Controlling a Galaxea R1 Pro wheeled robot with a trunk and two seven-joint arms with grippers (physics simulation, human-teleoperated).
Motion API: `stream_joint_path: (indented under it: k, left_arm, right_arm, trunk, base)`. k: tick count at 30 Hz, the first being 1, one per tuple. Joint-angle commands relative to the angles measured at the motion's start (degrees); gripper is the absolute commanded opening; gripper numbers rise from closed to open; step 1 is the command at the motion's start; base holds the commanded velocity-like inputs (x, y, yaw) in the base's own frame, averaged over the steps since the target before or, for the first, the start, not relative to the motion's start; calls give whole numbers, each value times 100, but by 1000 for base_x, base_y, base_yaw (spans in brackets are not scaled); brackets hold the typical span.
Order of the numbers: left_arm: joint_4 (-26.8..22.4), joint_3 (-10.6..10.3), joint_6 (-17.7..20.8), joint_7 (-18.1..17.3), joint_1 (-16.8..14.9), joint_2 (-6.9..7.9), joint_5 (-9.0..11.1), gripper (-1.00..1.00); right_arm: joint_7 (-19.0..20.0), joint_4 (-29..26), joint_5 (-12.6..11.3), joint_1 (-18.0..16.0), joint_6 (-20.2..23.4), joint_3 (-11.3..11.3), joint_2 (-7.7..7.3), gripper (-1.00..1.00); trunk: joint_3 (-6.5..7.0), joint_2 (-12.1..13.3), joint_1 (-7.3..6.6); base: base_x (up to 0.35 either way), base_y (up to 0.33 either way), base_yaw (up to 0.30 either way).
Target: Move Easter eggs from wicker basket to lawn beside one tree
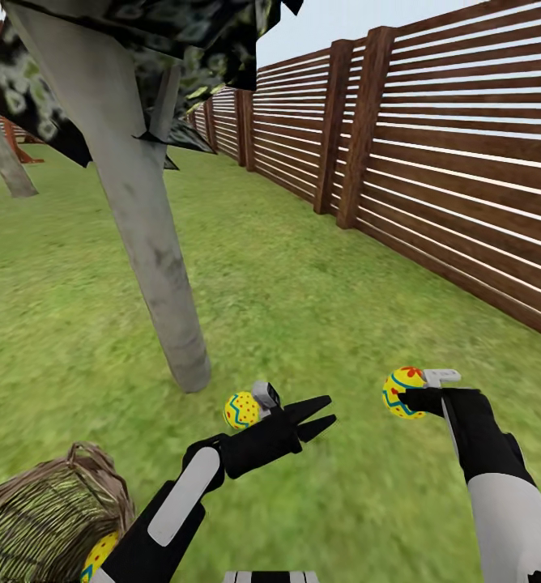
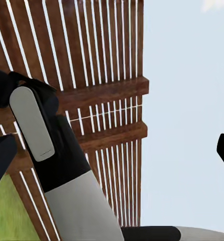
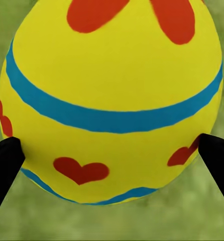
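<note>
Clamped, right black two-fingered gripper (image 1: pixel 406 397) on a yellow Easter egg with red hearts and blue bands (image 1: pixel 402 391), held above the mottled green lawn (image 1: pixel 303 283). Seen close in the right wrist view: both black fingertips (image 3: pixel 6 165) pressed against opposite sides of that egg (image 3: pixel 112 95), grass blurred behind it.

Spread apart, left black gripper (image 1: pixel 323 414), fingers open in a narrow V, holding nothing and touching nothing. Seen beside its wrist in the head view: a second yellow egg with red dots and a blue zigzag (image 1: pixel 241 410), apart from the fingers; whether lying on the grass or not, cannot tell. Pointed in the left wrist view toward the brown horizontal-slat wooden fence (image 2: pixel 107 100) and pale sky, with the right arm's black-and-white forearm (image 2: pixel 51 150) across the foreground.

Stood just beyond the left gripper: thick smooth pale-grey leaning tree trunk (image 1: pixel 133 210), base planted in the grass near the dotted egg, dark angular foliage overhead.

Sat at the near left corner: small round tan-brown woven wicker basket (image 1: pixel 44 510), with a third yellow red-dotted egg (image 1: pixel 99 555) showing at its edge beside the left arm; inside or just outside, cannot tell. Ran along the right side: the fence (image 1: pixel 465 178).
</note>
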Motion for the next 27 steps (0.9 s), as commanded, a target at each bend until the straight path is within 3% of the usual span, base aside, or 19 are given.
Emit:
stream_joint_path:
  k: [1, 8, 27]
  left_arm:
    - [2, -1, 34, 0, -4, -2, 29, 100]
    - [9, 8, 26, -3, -7, -1, 40, 100]
    - [10, 17, -142, 8, -7, -2, 55, 100]
  right_arm:
    - [54, 9, 63, -2, 16, -11, -1, -100]
    - [54, 32, 67, -2, 16, -11, 6, -100]
    - [45, 199, 113, -2, -70, -2, 7, -100]
  trunk:
    - [18, 0, -3]
    - [18, 0, -3]
    - [18, 0, -3]
  base:
    - [0, 0, 283]
    - [-23, -66, 289]
    - [-32, -313, 290]
